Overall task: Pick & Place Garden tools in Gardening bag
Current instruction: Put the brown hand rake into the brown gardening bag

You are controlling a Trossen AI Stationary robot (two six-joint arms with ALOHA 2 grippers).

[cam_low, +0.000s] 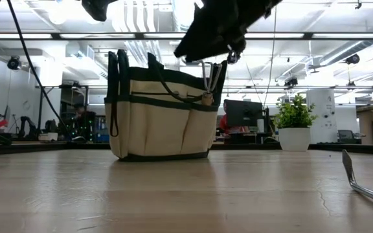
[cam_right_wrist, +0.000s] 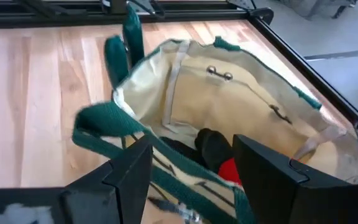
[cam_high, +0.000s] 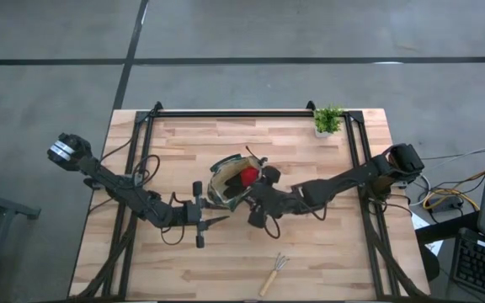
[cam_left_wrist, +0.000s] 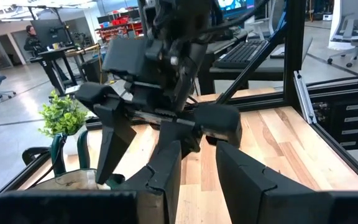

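Note:
The tan gardening bag (cam_high: pixel 230 181) with green trim stands upright on its base mid-table, and it also shows in the low view (cam_low: pixel 164 116). A red-and-black glove (cam_right_wrist: pixel 219 163) lies inside it. A metal tool head (cam_low: pixel 212 77) sticks up at the bag's rim. A wooden-handled rake (cam_high: pixel 274 273) lies flat near the table's near edge. My right gripper (cam_right_wrist: pixel 192 146) hovers open and empty over the bag's mouth, to the bag's right in the high view (cam_high: pixel 258 204). My left gripper (cam_high: pixel 213 217) is open and empty just near-left of the bag. The pruning shears are out of view.
A small potted green plant (cam_high: pixel 327 120) stands at the far right corner. A black frame rail (cam_high: pixel 242 113) runs along the far edge, and others run down both sides. Bare wood lies at the near left and near right. Metal tines (cam_low: pixel 364 175) show close to the low camera.

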